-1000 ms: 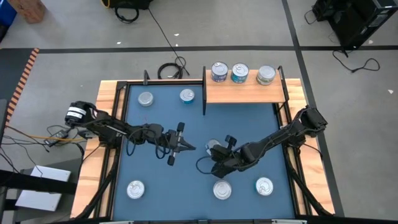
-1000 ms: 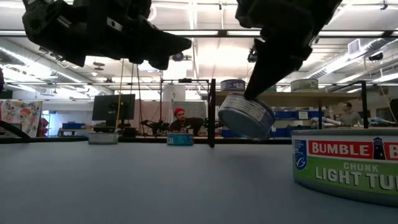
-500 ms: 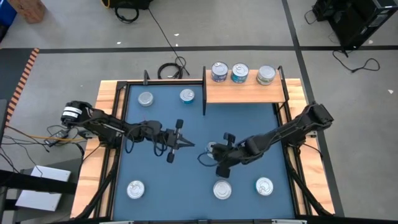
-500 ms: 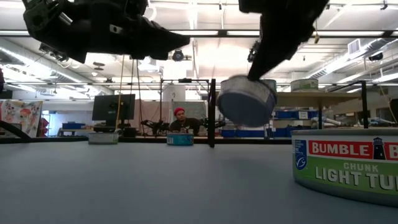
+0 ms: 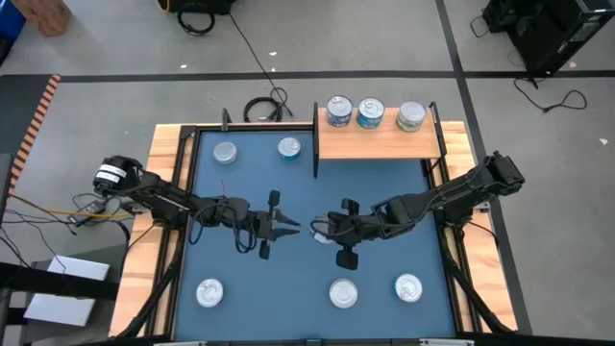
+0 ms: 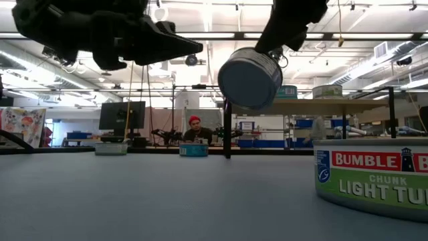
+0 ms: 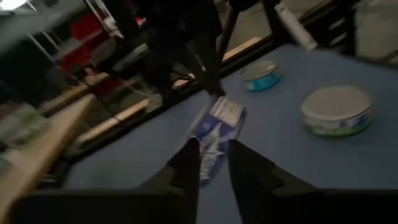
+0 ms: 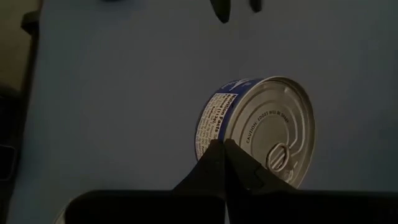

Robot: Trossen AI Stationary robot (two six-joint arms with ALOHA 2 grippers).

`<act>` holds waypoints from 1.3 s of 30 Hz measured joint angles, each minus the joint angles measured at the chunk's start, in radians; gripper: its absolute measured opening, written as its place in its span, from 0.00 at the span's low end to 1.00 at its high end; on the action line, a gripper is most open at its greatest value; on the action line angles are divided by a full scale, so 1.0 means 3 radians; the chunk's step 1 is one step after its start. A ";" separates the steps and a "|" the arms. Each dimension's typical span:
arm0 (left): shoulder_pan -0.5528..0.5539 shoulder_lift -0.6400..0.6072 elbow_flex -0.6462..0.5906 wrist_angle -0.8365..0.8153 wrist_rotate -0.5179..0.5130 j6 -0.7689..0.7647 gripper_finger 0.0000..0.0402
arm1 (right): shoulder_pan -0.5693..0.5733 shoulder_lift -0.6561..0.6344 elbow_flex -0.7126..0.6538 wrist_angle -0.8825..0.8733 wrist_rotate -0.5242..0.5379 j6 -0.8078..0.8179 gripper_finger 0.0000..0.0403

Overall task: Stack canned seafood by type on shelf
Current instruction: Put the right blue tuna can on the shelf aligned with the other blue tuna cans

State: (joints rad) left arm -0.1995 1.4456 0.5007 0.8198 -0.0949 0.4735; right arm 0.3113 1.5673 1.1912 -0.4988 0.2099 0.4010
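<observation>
right gripper [image 5: 325, 230]: pinching blue tin [image 6: 250, 77] by its rim, mid-mat, raised | left gripper [image 5: 288, 227]: parted, facing it, probably to receive | shelf [image 5: 380, 144]: far, three tins

I see the right gripper [image 5: 320, 231] has carried its blue-labelled tin [image 6: 250, 77] higher and toward the mat's centre. The left gripper [image 5: 291, 227] has barely moved, its fingers now parted.

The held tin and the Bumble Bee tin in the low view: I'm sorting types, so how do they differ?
The held tin hangs tilted above the mat in the right gripper; the Bumble Bee tin sits flat on the mat. The held tin's label is blue and white; the Bumble Bee tin's is green and red. Both are short round tins.
</observation>
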 joint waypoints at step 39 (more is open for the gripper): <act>-0.0304 0.0001 0.0420 -0.0785 -0.0489 0.0318 0.58 | -0.0089 0.0005 0.0000 0.0304 -0.0251 -0.0275 0.00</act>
State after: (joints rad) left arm -0.2909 1.4460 0.6266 0.5842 -0.2417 0.5690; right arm 0.2845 1.5688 1.1912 -0.4077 0.1345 0.3185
